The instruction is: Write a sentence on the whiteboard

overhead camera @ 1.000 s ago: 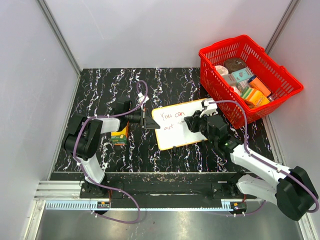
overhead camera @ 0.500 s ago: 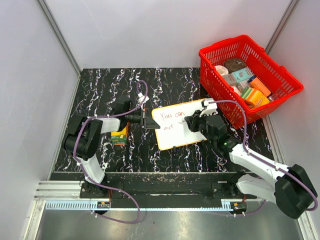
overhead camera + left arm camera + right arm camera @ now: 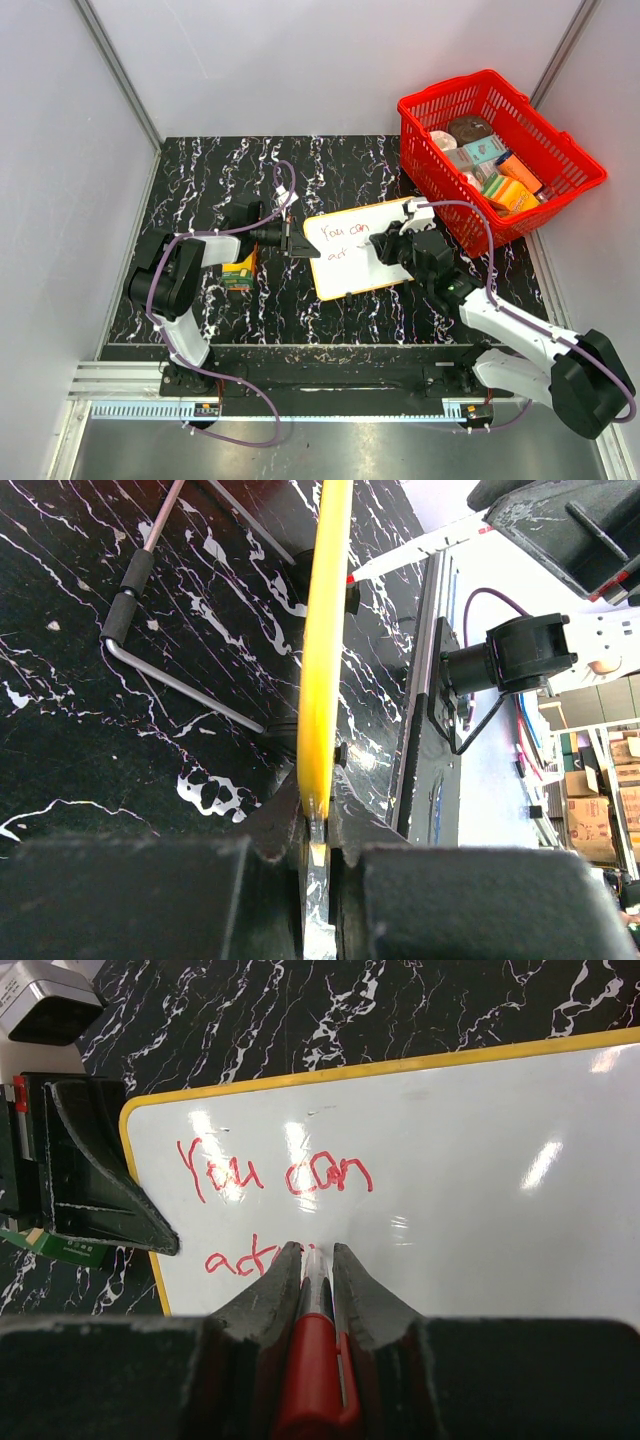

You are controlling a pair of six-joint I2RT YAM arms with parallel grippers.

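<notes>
The whiteboard point(image 3: 350, 275), white with an orange-yellow rim, lies tilted mid-table. My left gripper point(image 3: 303, 243) is shut on its left edge. In the left wrist view that rim point(image 3: 325, 630) runs edge-on up from my left gripper point(image 3: 318, 825). The sentence point(image 3: 270, 1172) reads "You can" in red, with "act" starting a second line below. My right gripper point(image 3: 315, 1252) is shut on a red marker point(image 3: 315, 1360) whose tip sits at the end of "act". From above, my right gripper point(image 3: 385, 245) hovers over the board's right half and the sentence point(image 3: 342, 232) shows beside it.
A red basket point(image 3: 560, 190) full of packages stands at the back right, close to the board's right end. A small green and orange box point(image 3: 238, 272) lies beside the left arm. A bent metal rod point(image 3: 180, 685) lies on the black marbled table.
My right wrist has shifted very slightly over the board with the marker. The left arm and the board have not moved.
</notes>
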